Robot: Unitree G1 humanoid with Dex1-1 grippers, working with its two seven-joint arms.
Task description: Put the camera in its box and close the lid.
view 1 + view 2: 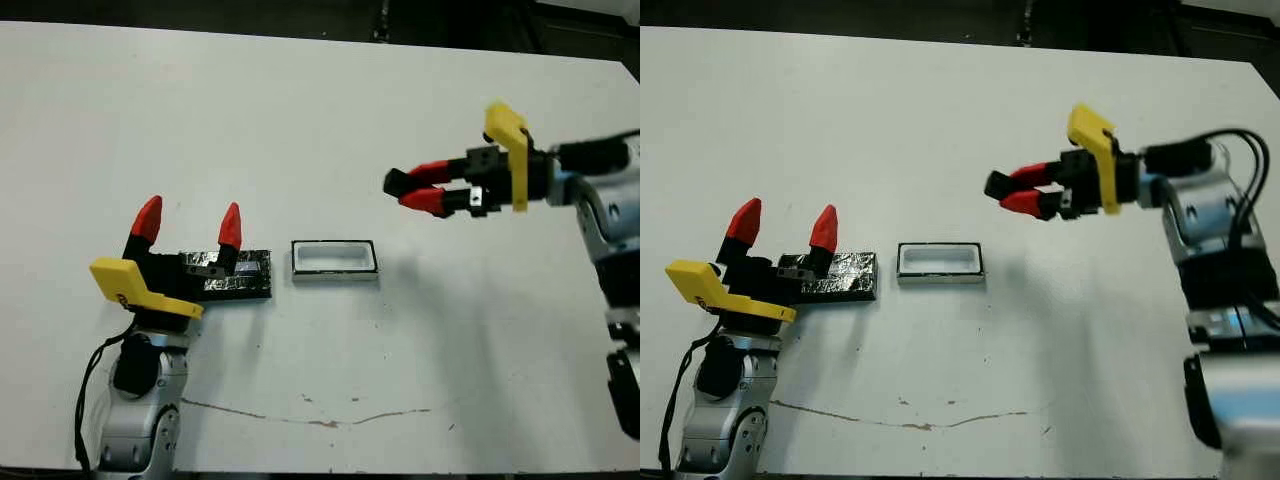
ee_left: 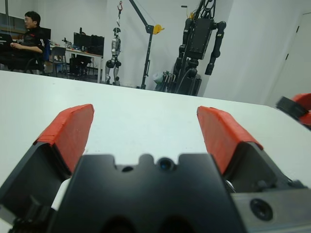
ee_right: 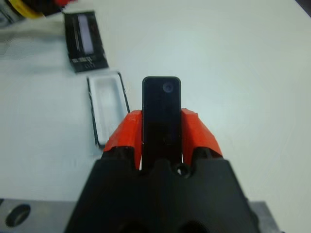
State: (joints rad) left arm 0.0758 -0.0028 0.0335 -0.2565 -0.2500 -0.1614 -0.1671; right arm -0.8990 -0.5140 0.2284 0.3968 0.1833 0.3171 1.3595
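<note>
White table, one long thin brownish mark near its front edge. No brand name or legible writing on any item; the lid shows only a pale stripe and some tiny print too small to read. Camera: slim black block, clamped between the red fingers of the right gripper, its far end sticking out past the fingertips; held in the air above the table, to the right of the box and farther back, not touching it. Box: shallow tray, white inside, dark rim, lying flat near the table's middle with nothing in it. Lid: crinkly glossy black cover, flat on the table just left of the box, a narrow gap between them. Left gripper: fingers spread wide apart, holding nothing, tips pointing up and away, its black body over the lid's left part. A seated person and standing robots beyond the table.
</note>
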